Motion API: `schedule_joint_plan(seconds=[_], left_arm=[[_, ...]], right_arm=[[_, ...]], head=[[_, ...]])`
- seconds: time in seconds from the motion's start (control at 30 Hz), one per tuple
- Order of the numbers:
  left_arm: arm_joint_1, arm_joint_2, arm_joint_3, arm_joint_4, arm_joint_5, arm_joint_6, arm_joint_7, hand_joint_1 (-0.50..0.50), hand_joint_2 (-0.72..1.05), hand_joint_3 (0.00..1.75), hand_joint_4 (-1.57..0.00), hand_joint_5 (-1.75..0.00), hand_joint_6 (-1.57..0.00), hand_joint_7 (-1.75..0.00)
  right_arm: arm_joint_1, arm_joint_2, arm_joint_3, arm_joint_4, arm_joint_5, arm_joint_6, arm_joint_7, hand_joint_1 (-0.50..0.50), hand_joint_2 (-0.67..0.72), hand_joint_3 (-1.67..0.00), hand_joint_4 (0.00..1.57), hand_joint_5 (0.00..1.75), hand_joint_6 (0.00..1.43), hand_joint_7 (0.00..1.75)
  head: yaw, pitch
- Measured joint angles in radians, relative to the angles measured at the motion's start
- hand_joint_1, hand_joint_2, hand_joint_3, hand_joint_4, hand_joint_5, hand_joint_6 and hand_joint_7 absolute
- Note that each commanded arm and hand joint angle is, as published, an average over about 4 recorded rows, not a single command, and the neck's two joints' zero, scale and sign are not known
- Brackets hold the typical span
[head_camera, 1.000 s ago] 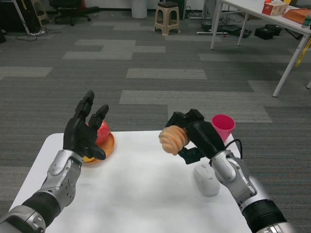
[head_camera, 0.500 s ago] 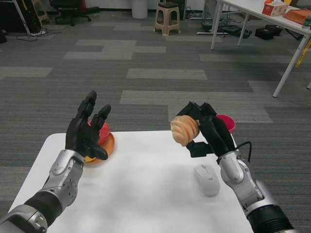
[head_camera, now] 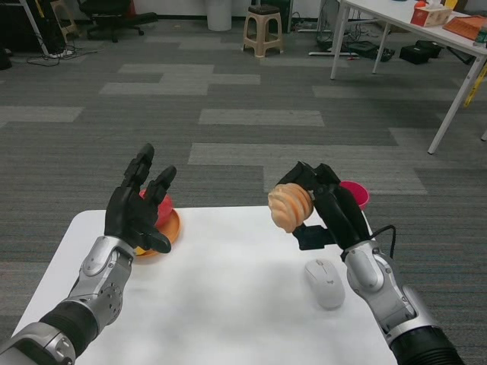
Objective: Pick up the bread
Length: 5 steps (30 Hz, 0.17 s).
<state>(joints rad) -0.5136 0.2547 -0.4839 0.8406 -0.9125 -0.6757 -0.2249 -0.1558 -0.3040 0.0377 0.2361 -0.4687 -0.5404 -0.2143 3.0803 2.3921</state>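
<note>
The bread (head_camera: 290, 207), a ridged tan bun, is up in the air above the far right part of the white table (head_camera: 221, 304). My right hand (head_camera: 327, 209) grips it from the right side, fingers curled over its top and the thumb under it. My left hand (head_camera: 137, 209) is raised over the table's far left, fingers spread and holding nothing.
An orange plate (head_camera: 169, 228) with a red apple (head_camera: 160, 209) sits behind my left hand. A white computer mouse (head_camera: 325, 281) lies under my right wrist. A pink cup (head_camera: 354, 193) stands at the table's far right edge, partly hidden by my right hand.
My right hand has lifted the bread higher and a little to the right; over the last half second it barely moved. The left hand stayed raised.
</note>
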Motion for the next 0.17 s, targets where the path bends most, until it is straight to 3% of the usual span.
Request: schedule_joint_plan(seconds=[0.17], left_arm=[[0.000, 0.000, 0.000, -0.010, 0.000, 0.000, 0.000, 0.50, -0.46, 0.09, 0.00, -0.41, 0.00, 0.00]], right_arm=[[0.003, -0.003, 0.005, -0.002, 0.001, 0.000, -0.002, -0.50, -0.60, -1.43, 0.46, 1.26, 0.80, 1.68]], head=[[-0.001, 0.000]])
